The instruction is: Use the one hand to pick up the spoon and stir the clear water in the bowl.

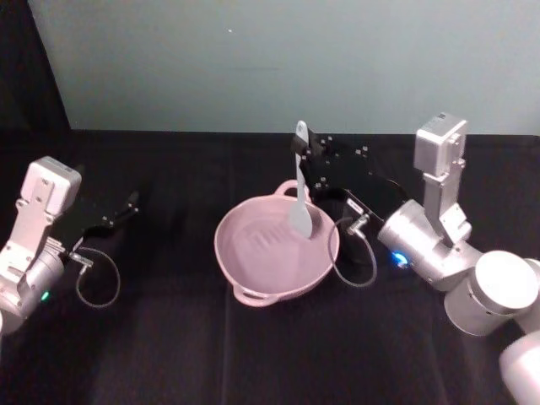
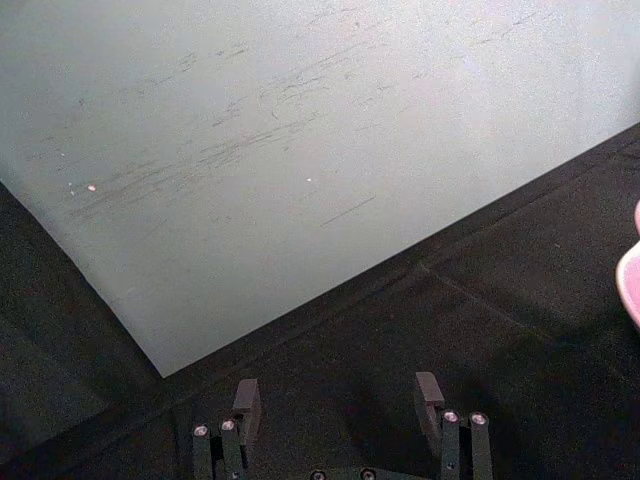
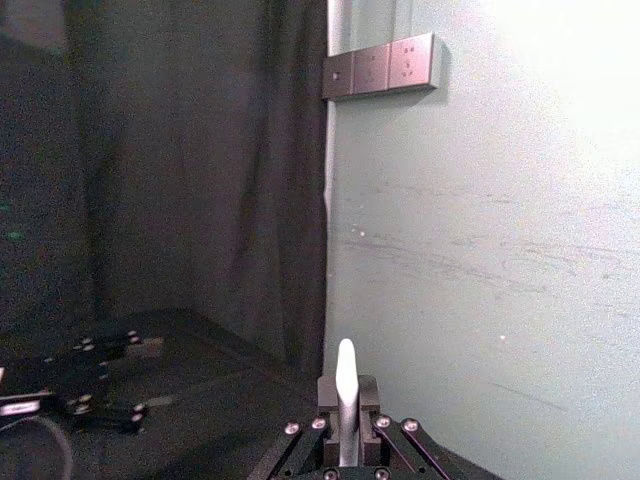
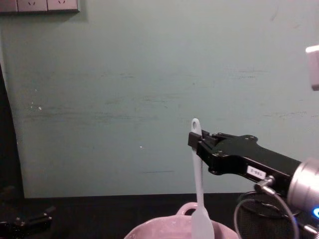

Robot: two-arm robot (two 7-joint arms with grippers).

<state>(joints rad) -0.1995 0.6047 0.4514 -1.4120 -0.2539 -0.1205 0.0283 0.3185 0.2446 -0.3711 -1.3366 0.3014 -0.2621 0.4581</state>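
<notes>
Right hand (image 1: 304,162) is gripping the spoon (image 1: 301,207) upright over the bowl (image 1: 278,287).
The right hand is reaching in from the right with its fingers closed on the spoon's upper handle. The flat head is hanging down over the far right part of the pink bowl at the centre of the counter (image 1: 169,354). The left hand (image 1: 125,209) is idling at the far left, fingers apart.

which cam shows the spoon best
Head view: the whole spoon shows, upright in the right gripper, head down over the bowl. Chest view sees it side-on, cut at the bottom; right wrist view catches its handle end.
</notes>
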